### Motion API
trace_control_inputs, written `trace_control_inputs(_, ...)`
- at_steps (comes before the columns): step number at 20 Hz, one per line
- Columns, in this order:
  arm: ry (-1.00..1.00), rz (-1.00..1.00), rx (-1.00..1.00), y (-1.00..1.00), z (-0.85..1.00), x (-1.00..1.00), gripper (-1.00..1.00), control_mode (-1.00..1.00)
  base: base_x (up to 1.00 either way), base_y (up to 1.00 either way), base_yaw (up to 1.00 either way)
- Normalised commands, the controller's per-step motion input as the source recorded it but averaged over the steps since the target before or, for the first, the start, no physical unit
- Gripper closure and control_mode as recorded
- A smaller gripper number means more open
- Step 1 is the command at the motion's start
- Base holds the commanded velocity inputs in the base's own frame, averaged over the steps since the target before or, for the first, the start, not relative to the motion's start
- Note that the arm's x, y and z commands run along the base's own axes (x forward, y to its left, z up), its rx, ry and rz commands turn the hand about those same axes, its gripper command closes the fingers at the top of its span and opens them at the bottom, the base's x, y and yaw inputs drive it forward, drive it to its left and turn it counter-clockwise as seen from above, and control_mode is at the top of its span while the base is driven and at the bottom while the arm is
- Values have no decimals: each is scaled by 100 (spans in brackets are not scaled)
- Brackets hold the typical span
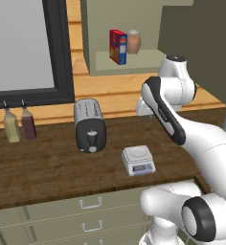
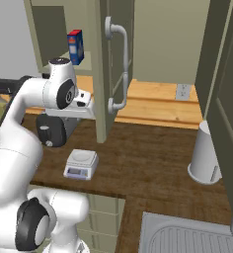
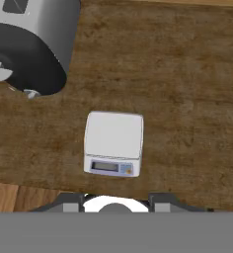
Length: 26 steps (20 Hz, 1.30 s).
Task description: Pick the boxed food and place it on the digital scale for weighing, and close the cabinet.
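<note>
The boxed food [image 1: 118,46] [image 2: 75,47], a red carton with a blue side, stands upright on the shelf of the olive cabinet [image 1: 134,62]. The cabinet's door [image 2: 116,59] hangs wide open, bar handle facing the room. On the wooden counter below lies the white digital scale [image 1: 138,159] [image 2: 81,163] [image 3: 113,142], its platform bare. My gripper [image 3: 116,201] [image 2: 84,106] hovers above the scale and points down at it. Its fingertips [image 3: 71,201] stand apart with nothing between them. The arm's wrist reaches up to about the shelf's level.
A brown jar [image 1: 133,42] stands right of the carton. A silver toaster [image 1: 90,125] [image 3: 29,44] lies left of the scale. Two bottles [image 1: 19,124] sit under the window. A white canister [image 2: 204,155] and a sink [image 2: 187,237] are at the right, drawers [image 1: 91,203] below.
</note>
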Motion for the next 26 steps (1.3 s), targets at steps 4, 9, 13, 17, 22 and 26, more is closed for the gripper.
trace_control_inputs(4,-1,0,0,0,0,-28,-100,-100,0,0,0)
trace_control_inputs(9,-20,1,0,1,19,-48,-100,-100,0,0,0)
trace_control_inputs(13,-33,7,0,9,64,-25,-100,-100,0,0,0)
trace_control_inputs(17,-30,6,0,26,87,-18,-100,-100,0,0,0)
trace_control_inputs(22,-25,3,0,23,90,-8,-100,-100,0,0,0)
trace_control_inputs(26,-19,1,0,16,69,0,-100,-100,0,0,0)
